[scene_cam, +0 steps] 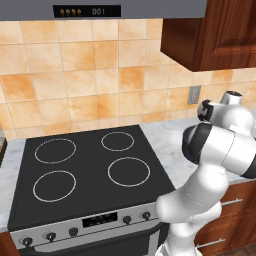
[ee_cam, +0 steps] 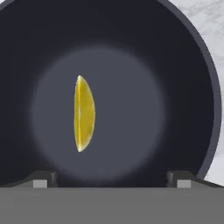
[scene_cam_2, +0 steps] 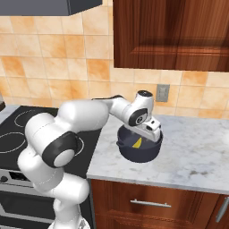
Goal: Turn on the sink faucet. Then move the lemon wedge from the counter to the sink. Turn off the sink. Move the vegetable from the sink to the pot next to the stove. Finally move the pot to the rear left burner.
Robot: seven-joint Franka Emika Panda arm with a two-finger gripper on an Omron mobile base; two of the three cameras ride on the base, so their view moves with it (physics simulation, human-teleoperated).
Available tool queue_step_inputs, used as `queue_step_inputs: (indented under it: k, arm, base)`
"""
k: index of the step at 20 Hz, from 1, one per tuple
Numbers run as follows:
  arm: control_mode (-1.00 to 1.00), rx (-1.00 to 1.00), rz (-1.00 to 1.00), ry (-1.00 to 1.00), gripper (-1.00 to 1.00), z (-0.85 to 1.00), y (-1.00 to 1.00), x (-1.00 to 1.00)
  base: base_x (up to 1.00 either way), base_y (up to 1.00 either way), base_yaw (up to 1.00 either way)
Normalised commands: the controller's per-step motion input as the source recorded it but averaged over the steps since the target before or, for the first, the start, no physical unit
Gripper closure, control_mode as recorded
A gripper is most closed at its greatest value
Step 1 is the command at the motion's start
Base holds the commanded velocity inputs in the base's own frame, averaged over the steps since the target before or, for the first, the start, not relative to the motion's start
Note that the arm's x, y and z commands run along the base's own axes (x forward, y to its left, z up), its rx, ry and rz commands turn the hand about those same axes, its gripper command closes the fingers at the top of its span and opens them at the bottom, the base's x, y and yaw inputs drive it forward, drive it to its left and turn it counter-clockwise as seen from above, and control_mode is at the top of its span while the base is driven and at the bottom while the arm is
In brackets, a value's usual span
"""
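We see the gripper spread wide, empty, right above the pot. Lemon wedge lies on pot's floor; pot sits on counter nr its front edge, beside stove.

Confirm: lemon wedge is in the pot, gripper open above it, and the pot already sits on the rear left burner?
Not quite. The lemon wedge is in the pot and the gripper hangs open above it, but the pot stands on the counter to the right of the stove, not on the rear left burner. The right base view shows it.
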Motion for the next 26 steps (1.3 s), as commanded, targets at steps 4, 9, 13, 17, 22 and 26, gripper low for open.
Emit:
queue_step_inputs:
  k: [4,9,13,17,22,26]
  arm:
    - [-1.00,0.00,-0.12,0.08,-1.00,0.00,-0.21,-0.32]
    - [-1.00,0.00,-0.11,0.07,-1.00,0.00,-0.23,-0.30]
    - [-1.00,0.00,-0.09,0.06,-1.00,-0.03,-0.19,-0.20]
    - [-1.00,0.00,-0.05,0.05,-1.00,-0.14,-0.01,0.04]
    - [-1.00,0.00,0.00,0.03,-1.00,-0.10,0.00,0.23]
    - [-1.00,0.00,0.00,0.01,-1.00,-0.14,-0.02,0.12]
  base:
    - [0.00,0.00,0.00]
    - [0.00,0.00,0.00]
    - [0.00,0.00,0.00]
    - [0.00,0.00,0.00]
    - [0.00,0.00,0.00]
    - [0.00,0.00,0.00]
